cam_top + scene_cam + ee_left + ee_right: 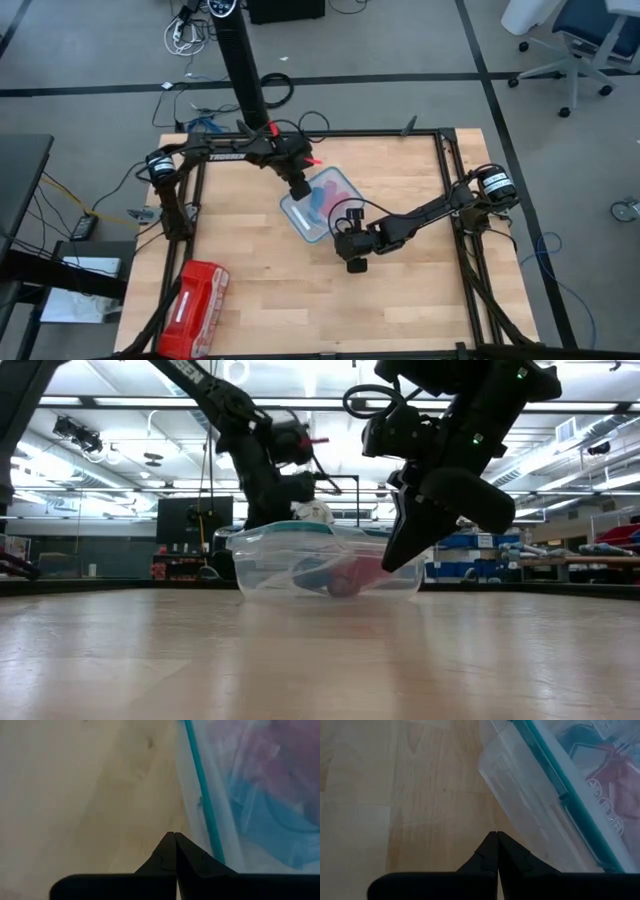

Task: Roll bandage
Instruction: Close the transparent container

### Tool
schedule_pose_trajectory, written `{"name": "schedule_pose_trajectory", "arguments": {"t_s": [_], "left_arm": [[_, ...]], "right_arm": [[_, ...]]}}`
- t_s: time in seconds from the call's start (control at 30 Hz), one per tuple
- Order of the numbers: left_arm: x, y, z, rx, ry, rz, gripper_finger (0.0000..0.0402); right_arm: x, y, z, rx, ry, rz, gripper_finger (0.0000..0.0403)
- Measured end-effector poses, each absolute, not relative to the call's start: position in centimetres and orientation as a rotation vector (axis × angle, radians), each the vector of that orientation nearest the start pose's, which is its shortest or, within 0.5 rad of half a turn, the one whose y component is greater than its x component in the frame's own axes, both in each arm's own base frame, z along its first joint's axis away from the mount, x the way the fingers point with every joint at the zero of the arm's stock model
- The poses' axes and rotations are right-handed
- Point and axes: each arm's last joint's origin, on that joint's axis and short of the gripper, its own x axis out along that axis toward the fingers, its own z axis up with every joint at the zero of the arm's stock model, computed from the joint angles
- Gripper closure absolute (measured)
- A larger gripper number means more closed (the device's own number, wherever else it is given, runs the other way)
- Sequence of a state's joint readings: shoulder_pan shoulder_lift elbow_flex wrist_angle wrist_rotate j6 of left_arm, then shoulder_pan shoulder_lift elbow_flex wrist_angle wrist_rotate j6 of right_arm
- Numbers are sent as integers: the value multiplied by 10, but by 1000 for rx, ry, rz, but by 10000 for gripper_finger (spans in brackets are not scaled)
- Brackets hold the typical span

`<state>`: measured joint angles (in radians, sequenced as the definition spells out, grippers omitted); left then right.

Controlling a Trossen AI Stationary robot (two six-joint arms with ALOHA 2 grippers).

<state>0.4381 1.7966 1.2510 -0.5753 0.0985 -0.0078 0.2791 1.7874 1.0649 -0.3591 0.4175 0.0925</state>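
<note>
bandage (318,196) in lidded tub (296,215) | left claw (301,189) nearer, closed, empty | right claw (357,264) beside tub, closed, empty

Readable text: one brand word only

In the high view, white capitals reading "TROSSEN" are showing along the left arm (222,153)'s horizontal link; the red pouch (193,309) at the counter's near-left corner is carrying white markings too small to read; the clear container (560,785)'s embossed patterning is spelling nothing legible.
</note>
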Motion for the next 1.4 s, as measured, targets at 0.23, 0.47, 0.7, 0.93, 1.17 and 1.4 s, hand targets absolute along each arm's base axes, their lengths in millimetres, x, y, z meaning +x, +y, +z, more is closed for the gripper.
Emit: {"name": "schedule_pose_trajectory", "arguments": {"t_s": [0.23,0.47,0.7,0.93,1.17,1.4], "left_arm": [[340,151,177,-357,1087,227,401],[347,148,178,-331,1032,214,401],[358,135,171,-289,1024,151,401],[362,129,167,-288,1022,123,401],[364,124,168,-293,1016,94,401],[369,124,159,-311,1004,49,401]], "right_arm": [[335,82,161,-289,1008,-170,403],[336,76,161,-313,1018,-164,403],[338,72,161,-330,1025,-111,403],[339,69,159,-337,1033,-97,403],[342,60,158,-338,1036,-102,403],[345,55,159,-334,1016,-68,403]]}}
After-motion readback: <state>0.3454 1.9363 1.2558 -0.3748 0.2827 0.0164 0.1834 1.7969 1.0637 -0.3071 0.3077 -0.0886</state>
